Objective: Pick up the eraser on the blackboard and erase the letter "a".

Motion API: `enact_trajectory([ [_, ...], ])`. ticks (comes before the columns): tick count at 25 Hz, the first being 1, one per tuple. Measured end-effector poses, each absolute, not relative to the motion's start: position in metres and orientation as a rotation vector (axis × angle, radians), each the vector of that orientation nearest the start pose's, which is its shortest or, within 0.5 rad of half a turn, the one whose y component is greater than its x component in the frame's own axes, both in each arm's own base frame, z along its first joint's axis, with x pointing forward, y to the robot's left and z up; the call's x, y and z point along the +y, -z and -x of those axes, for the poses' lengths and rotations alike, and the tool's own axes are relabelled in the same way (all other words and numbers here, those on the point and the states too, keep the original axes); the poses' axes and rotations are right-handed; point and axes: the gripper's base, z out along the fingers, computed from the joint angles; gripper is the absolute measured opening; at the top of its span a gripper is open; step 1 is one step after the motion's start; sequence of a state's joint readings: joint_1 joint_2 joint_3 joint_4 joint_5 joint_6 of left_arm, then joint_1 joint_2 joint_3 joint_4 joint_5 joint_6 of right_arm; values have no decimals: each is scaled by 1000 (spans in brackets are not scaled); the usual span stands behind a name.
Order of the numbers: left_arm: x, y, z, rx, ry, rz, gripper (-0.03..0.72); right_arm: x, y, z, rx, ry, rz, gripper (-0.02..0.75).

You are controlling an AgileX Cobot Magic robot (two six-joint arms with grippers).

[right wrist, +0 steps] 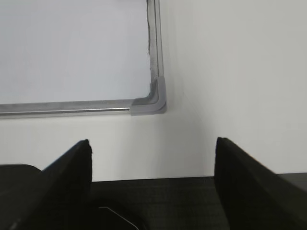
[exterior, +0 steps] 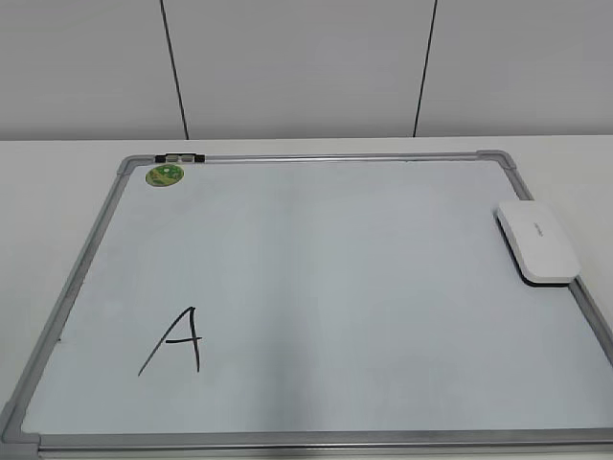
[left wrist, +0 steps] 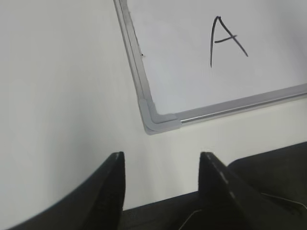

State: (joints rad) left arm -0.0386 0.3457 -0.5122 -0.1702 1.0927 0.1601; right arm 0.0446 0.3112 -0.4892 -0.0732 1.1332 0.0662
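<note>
White table (exterior: 57, 158) carrying one framed blackboard (exterior: 316, 287).

Table: plain white, matte top, seen on every side of the board; it meets a pale panelled wall (exterior: 306, 67) at the far edge. Lying flat on it: a white dry-erase blackboard with silver-grey metal frame and grey plastic corner caps, its near-left corner (left wrist: 156, 120) and near-right corner (right wrist: 153, 100) both resting against the bare tabletop. Board carries a round green sticker (exterior: 165, 174) at the far-left corner, a small black-and-grey clip (exterior: 180, 156) on the far rail, a large black handwritten "A" (exterior: 177, 340) near the front left, and a white eraser (exterior: 536, 240) with a dark underside at the right edge.
</note>
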Motion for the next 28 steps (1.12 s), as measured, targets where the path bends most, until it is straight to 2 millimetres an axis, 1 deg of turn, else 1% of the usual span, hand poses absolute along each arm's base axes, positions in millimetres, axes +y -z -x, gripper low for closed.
enact_trajectory([
  [7, -14, -278, -16, 2200, 125, -179, 368, -5, -268, -15, 2274, 34, -24, 587],
  [14, -14, -279, 6, 2067, 92, -152, 368, -6, -268, 7, 2130, 24, -29, 587],
  [22, -14, -278, 7, 2067, 88, -146, 368, -6, -268, 9, 2114, 23, -30, 587],
  [28, -14, -278, 7, 2067, 88, -146, 335, -6, -268, 9, 2114, 23, -30, 587],
])
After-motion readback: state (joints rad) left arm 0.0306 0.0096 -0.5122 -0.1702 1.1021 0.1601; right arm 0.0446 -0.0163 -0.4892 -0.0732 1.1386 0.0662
